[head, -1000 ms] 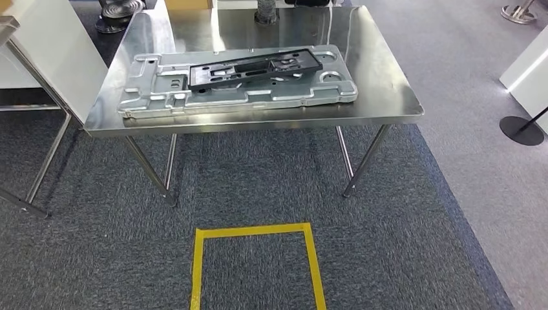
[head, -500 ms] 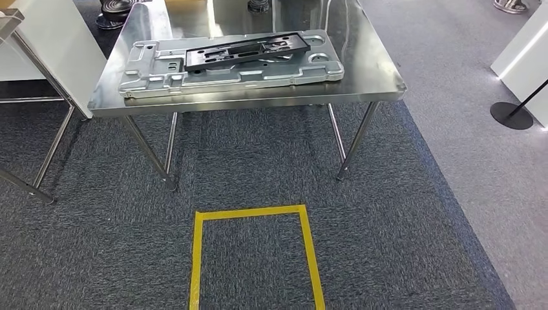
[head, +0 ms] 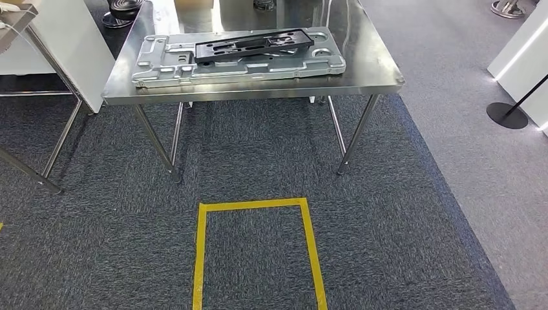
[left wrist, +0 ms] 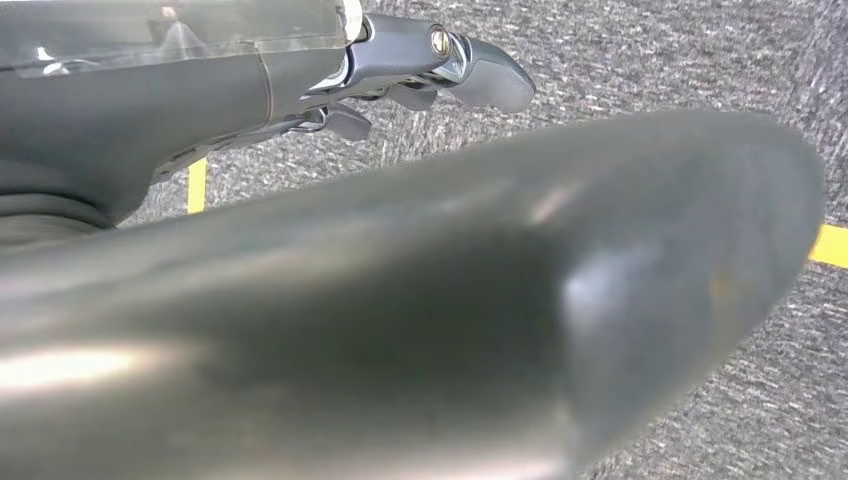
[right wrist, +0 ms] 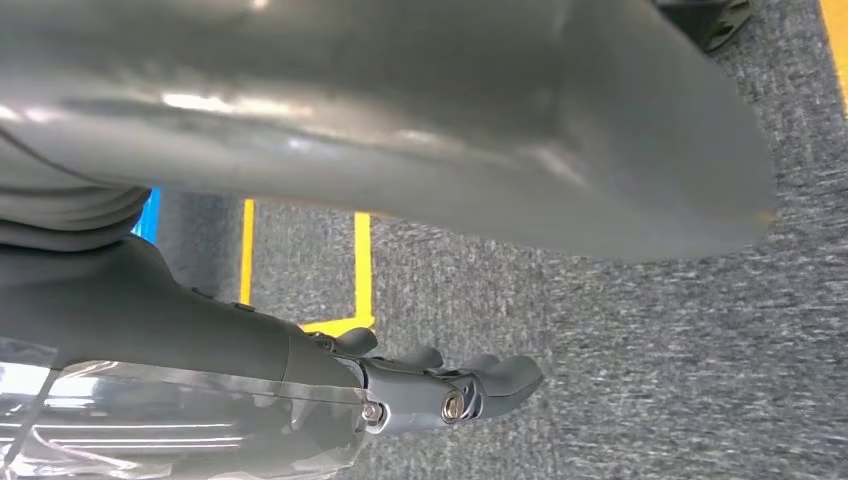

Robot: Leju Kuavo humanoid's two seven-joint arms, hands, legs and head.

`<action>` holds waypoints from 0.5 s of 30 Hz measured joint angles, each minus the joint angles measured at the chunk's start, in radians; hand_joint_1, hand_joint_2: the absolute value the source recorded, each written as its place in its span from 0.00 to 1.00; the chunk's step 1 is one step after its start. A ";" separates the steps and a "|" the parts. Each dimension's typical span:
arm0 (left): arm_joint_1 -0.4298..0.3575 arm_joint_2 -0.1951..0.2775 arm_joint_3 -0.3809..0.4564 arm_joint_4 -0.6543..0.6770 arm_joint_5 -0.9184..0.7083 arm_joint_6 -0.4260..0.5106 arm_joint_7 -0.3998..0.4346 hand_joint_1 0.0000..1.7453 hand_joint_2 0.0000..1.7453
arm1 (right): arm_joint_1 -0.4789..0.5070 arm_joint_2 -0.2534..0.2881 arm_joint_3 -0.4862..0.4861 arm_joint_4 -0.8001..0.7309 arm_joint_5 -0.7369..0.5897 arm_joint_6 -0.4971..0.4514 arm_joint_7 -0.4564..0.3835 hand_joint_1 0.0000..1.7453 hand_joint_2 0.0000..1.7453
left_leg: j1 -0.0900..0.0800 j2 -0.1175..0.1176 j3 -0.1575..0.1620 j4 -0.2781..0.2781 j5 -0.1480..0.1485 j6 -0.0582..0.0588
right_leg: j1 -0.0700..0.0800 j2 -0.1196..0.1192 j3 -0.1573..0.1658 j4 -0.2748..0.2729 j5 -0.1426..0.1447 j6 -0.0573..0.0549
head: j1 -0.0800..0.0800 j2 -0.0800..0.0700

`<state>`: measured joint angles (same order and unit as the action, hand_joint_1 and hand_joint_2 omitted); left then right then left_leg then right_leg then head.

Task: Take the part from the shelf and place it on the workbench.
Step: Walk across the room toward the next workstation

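Head view: black part (head: pixel 254 45) lies atop grey metal plate (head: pixel 238 57) on steel surface (head: pixel 375 74), long axis along its near edge. Left robot hand (left wrist: pixel 440 75) and right robot hand (right wrist: pixel 450 390) hang over carpet, holding nothing, fingers loosely apart; neither visibly nearer.

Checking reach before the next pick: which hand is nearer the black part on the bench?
Neither, clearly: the left hand and the right hand both hang low over the carpet, away from the black part on the workbench.
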<state>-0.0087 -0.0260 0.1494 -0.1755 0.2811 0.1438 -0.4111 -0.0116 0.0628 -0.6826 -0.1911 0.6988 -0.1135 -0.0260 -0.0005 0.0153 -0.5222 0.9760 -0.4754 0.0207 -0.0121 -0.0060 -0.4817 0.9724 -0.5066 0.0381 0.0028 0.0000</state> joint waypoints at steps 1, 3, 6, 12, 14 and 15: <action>-0.001 0.000 0.000 0.000 0.000 0.000 0.000 0.00 0.00 | -0.001 0.000 -0.002 0.000 0.000 0.000 0.000 0.00 0.00 | -0.001 0.000 -0.002 0.001 0.003 -0.005 | 0.003 0.000 0.005 -0.014 0.001 -0.008 | -0.001 0.000; -0.001 0.001 0.000 0.000 0.000 -0.002 -0.003 0.00 0.50 | -0.001 0.000 -0.006 0.000 0.000 0.008 0.005 0.00 0.00 | 0.001 0.000 -0.004 0.002 0.007 -0.016 | 0.004 0.000 0.000 -0.015 0.009 -0.022 | -0.002 0.000; 0.000 0.003 0.000 0.000 0.000 -0.008 0.000 0.00 1.00 | -0.003 0.002 -0.012 0.000 -0.004 0.040 0.022 0.00 0.75 | 0.004 -0.005 -0.043 0.090 -0.055 -0.029 | 0.000 -0.004 -0.007 -0.025 0.025 -0.043 | -0.005 0.000; 0.004 0.003 0.000 0.000 0.000 -0.011 0.015 0.00 1.00 | -0.003 0.002 -0.023 0.000 -0.006 0.072 0.064 0.00 1.00 | 0.007 -0.006 -0.082 0.223 -0.096 -0.032 | 0.006 -0.004 -0.030 -0.005 0.029 -0.047 | -0.008 0.000; 0.003 0.002 0.000 0.000 0.000 -0.012 0.017 0.00 1.00 | -0.004 0.001 -0.026 0.000 -0.004 0.076 0.076 0.00 0.75 | 0.012 -0.009 -0.012 0.087 -0.048 -0.035 | 0.012 -0.002 -0.037 0.012 0.021 -0.043 | -0.009 0.000; 0.003 0.001 0.000 0.000 0.000 -0.012 0.018 0.00 1.00 | -0.005 -0.001 -0.029 0.000 -0.003 0.077 0.080 0.00 0.50 | 0.014 -0.011 0.006 0.047 -0.039 -0.031 | 0.016 -0.001 -0.041 0.020 0.017 -0.043 | -0.007 0.000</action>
<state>-0.0059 -0.0248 0.1496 -0.1755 0.2813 0.1319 -0.3930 -0.0170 0.0621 -0.7113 -0.1912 0.6962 -0.0368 0.0536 0.0132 0.0045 -0.5163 1.0228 -0.5148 -0.0106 0.0037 -0.0074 -0.5228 0.9921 -0.4897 -0.0048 -0.0044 0.0000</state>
